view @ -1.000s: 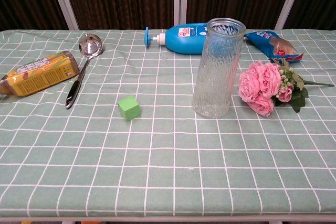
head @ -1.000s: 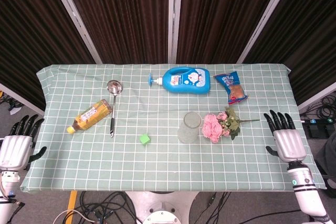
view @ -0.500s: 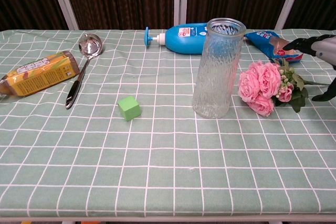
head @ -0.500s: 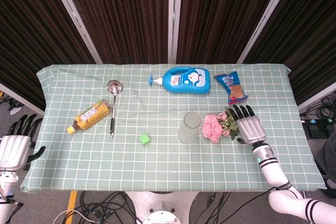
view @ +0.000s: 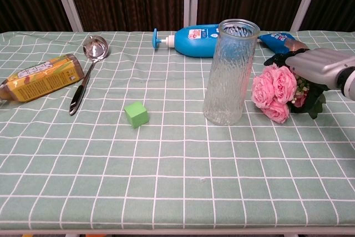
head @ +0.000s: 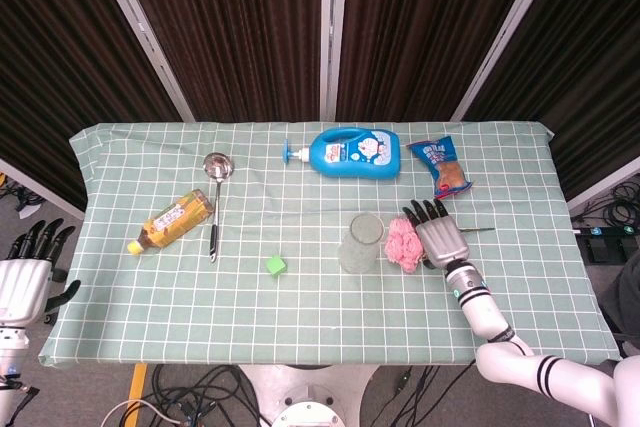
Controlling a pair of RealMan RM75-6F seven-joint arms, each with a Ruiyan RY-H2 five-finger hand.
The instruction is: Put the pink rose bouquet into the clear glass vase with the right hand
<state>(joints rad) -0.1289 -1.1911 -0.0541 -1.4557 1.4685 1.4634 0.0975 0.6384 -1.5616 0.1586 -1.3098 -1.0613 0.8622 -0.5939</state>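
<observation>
The pink rose bouquet (head: 404,243) (view: 274,93) lies on the checked tablecloth just right of the clear glass vase (head: 360,243) (view: 228,72), which stands upright and empty. My right hand (head: 438,234) (view: 314,66) hovers palm-down over the bouquet's green leaves and stem, fingers spread and pointing toward the far edge; it holds nothing. The thin stem end (head: 480,230) pokes out to the right of the hand. My left hand (head: 25,277) hangs open off the table's left front corner, seen only in the head view.
A blue lotion bottle (head: 350,153) and a blue snack bag (head: 441,166) lie behind the vase. A green cube (head: 276,265), a metal ladle (head: 214,197) and a yellow tea bottle (head: 174,220) lie to the left.
My right hand has travelled left from the table's right edge and now sits over the bouquet's leaves. The left hand has barely moved. The objects have not moved.
</observation>
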